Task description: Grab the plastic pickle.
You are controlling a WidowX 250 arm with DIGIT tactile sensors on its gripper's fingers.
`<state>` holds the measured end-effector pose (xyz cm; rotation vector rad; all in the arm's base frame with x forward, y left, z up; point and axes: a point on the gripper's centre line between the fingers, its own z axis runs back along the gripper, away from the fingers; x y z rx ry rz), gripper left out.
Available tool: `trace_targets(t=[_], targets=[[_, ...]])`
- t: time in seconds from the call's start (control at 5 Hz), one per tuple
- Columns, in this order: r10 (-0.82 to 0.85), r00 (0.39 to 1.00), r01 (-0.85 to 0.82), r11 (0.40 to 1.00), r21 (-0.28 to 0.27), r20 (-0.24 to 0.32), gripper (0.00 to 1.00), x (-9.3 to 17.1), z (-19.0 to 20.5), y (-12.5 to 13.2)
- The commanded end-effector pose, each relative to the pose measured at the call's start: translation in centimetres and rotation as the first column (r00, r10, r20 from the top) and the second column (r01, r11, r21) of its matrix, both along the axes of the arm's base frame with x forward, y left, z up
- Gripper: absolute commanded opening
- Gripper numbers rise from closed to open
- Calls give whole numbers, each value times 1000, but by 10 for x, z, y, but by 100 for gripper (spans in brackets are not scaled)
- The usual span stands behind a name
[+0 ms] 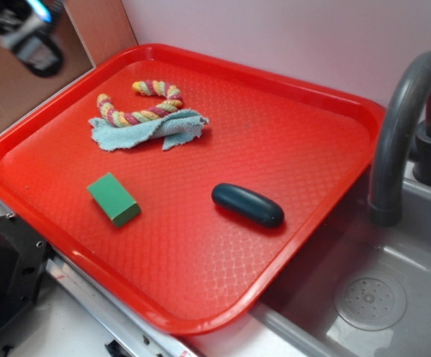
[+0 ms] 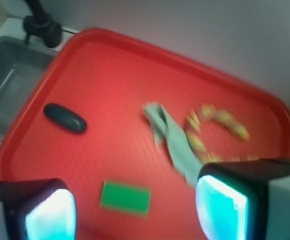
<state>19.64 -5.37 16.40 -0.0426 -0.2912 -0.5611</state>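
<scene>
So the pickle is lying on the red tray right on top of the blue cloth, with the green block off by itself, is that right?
Not quite. The pickle lies on the bare red tray, well apart from the blue cloth; the braided rope is what rests on it. The green block does sit alone. The exterior view shows this.

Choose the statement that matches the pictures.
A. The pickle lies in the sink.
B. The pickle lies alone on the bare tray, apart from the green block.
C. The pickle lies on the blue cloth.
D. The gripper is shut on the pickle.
B: the plastic pickle lies on the red tray with bare surface between it and the green block; the gripper is open with nothing between its fingers.
</scene>
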Motion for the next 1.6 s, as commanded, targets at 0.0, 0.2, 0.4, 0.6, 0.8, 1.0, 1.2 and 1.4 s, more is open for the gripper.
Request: trace_targets(t=[0.0,0.2,0.4,0.6,0.8,1.0,1.2,1.4], targets=[[-386,916,390,920,-22,110,100,37,-29,-48],[-500,862,500,866,17,86,100,35,-48,-67],[-556,829,553,831,60,59,100,26,-65,-80],[-594,804,590,802,93,18,100,21,-84,-93],[-609,792,608,783,132,-37,100,20,-107,-106],[-614,785,619,773,138,-83,100,21,-125,-114],[-625,772,636,759,142,-117,100,22,-140,-121],[-615,776,631,757,170,-143,0,23,-150,-123]])
